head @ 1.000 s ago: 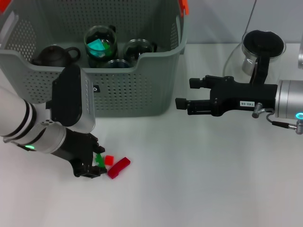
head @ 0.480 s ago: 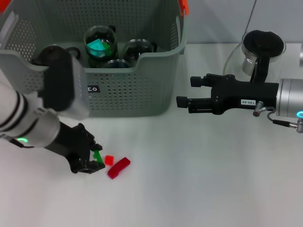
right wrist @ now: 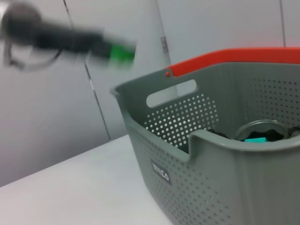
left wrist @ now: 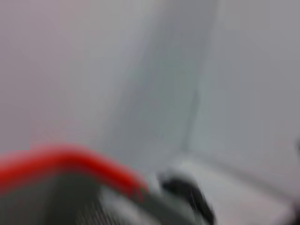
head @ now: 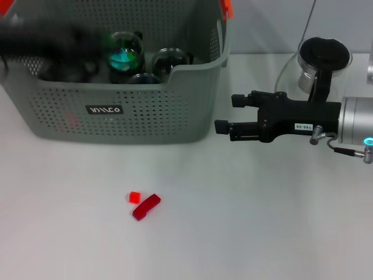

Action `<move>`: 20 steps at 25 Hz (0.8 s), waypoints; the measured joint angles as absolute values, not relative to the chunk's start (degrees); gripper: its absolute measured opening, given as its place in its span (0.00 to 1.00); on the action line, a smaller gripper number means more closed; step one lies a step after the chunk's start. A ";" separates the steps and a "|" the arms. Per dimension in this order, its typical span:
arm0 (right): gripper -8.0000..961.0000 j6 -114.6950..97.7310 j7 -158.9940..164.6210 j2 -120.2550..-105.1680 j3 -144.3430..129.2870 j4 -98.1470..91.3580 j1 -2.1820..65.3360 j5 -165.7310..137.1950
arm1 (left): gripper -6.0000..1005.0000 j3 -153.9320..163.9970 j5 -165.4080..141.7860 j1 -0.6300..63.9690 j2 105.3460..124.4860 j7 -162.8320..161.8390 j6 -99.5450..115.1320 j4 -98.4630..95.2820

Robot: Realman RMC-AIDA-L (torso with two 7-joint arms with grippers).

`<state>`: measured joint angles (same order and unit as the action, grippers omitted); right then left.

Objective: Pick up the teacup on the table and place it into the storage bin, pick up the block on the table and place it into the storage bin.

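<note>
The grey-green storage bin [head: 157,119] stands at the back left and holds several glass teacups, one [head: 123,53] with a teal piece inside. My left gripper [head: 96,42] is a dark blur over the bin's left half. The right wrist view shows the left gripper [right wrist: 110,50] high above the storage bin [right wrist: 220,183], shut on a green block [right wrist: 123,52]. A small red cube block [head: 134,197] and a curved red block [head: 146,206] lie on the table in front of the bin. My right gripper [head: 224,114] hovers open, right of the bin.
A dark teapot [head: 65,71] sits in the bin's left part, half hidden by the blur. A glass pitcher with a black lid [head: 322,60] stands at the back right. An orange handle clip [head: 225,8] tops the bin's right rim.
My left arm has risen from the table beside the red blocks and swung up over the bin, carrying the green block. The red blocks and the right arm have stayed put.
</note>
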<state>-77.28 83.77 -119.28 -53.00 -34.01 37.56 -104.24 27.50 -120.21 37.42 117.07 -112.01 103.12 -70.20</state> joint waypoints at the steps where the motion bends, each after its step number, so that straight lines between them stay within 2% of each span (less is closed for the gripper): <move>1: 0.95 -77.38 83.76 -119.30 -53.05 -34.01 37.59 -104.25 | 0.46 26.74 -117.87 37.95 115.86 -112.66 101.67 -69.12; 4: 0.95 -77.56 83.76 -119.36 -53.10 -34.01 37.60 -104.33 | 0.46 26.87 -115.50 39.42 113.27 -113.12 95.11 -65.07; 7: 0.95 -77.61 83.57 -119.47 -53.14 -33.83 37.61 -104.51 | 0.47 28.11 -115.77 40.86 112.46 -112.51 86.69 -61.70; 13: 0.95 -78.62 83.31 -119.62 -53.35 -33.88 37.62 -104.64 | 0.49 35.20 -117.29 41.73 112.45 -112.95 73.67 -58.83; 18: 0.95 -79.37 83.32 -119.58 -53.35 -33.97 37.62 -104.67 | 0.50 38.48 -119.01 41.50 113.82 -113.85 69.49 -59.86; 20: 0.95 -79.76 83.32 -119.41 -53.38 -33.98 37.62 -104.71 | 0.60 37.91 -117.93 40.44 114.14 -114.32 71.90 -61.61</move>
